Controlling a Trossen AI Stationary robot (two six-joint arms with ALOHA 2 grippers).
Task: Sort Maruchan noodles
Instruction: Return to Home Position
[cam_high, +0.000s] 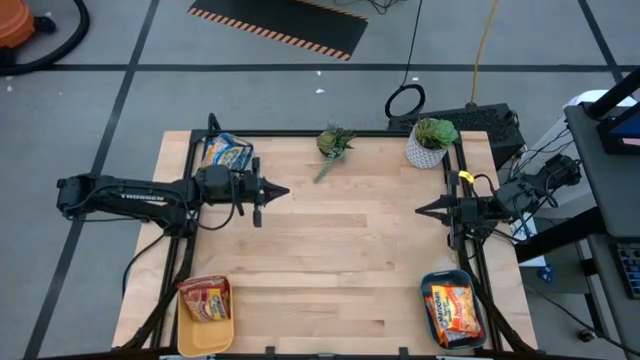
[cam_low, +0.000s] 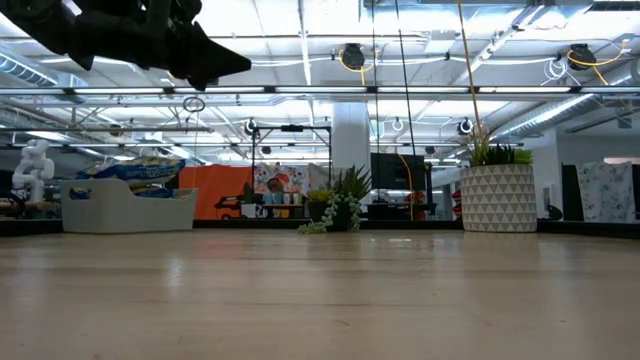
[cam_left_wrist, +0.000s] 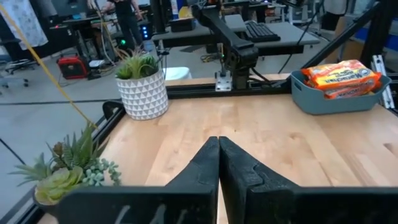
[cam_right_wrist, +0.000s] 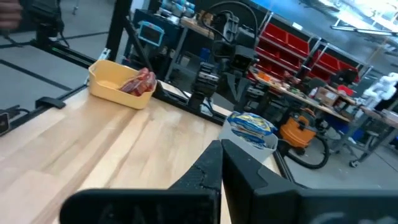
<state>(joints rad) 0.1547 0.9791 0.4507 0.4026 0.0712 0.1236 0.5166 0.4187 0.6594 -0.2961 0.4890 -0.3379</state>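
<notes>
The left pincer is hanging over the bench at centre left, its fingers pressed together. The right pincer is facing it from centre right, also pressed together. The Maruchan noodles are lying well apart from both:
- blue packets in the grey bin, upper left
- red packets in the yellow bin, lower left
- orange packets in the teal bin, lower right

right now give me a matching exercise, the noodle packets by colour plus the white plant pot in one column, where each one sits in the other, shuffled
Column one
1. blue-and-yellow packets
2. red packets
3. orange packets
4. white plant pot

Column two
A. yellow bin
B. on the bare table top, in no bin
C. grey bin
D. teal bin

Pairs: 1-C, 2-A, 3-D, 4-B
</notes>
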